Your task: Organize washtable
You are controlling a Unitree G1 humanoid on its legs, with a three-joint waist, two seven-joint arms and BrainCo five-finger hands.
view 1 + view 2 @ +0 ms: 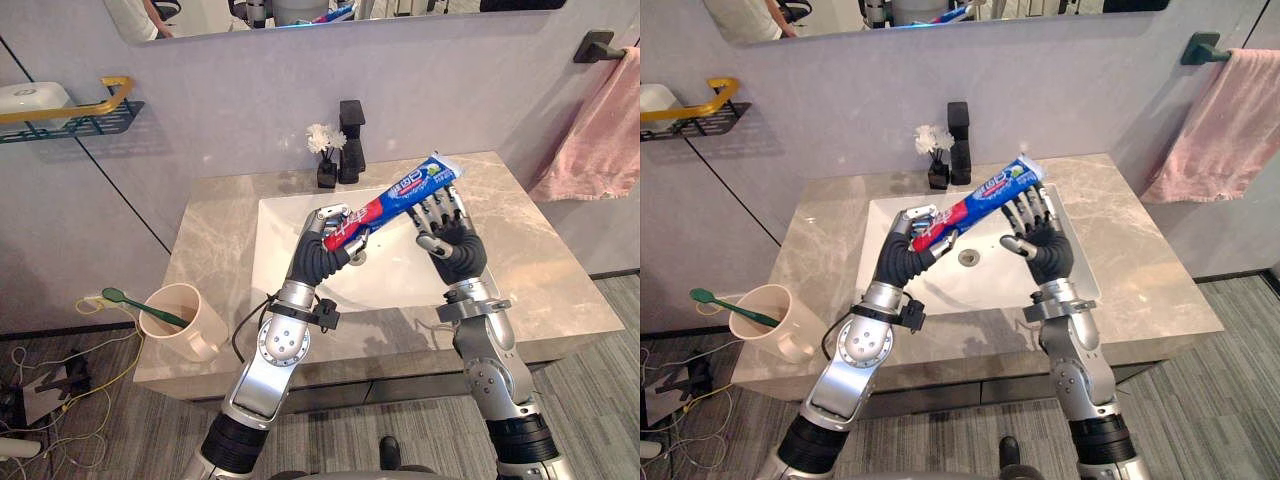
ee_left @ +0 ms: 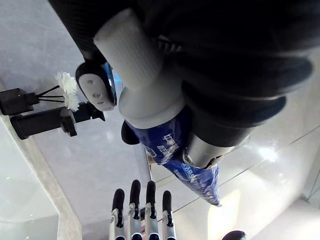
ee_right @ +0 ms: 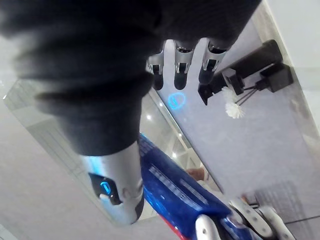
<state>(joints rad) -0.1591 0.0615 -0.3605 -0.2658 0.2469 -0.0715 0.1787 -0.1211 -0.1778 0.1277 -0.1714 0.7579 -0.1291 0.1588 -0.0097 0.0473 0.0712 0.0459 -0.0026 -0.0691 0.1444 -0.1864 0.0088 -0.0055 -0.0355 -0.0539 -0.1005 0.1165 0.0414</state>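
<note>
While our left hand (image 1: 318, 226) clamps the tube (image 1: 400, 196) at its 8 o'clock end, the axis points to 2 o'clock (over the sink (image 1: 285, 235)); our right hand (image 1: 450, 236), fingers straight and parted, is nearer the free end.

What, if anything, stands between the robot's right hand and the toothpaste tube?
Nothing visible. The toothpaste tube, gripped by the left hand above the sink, lies right beside the open right hand.
</note>
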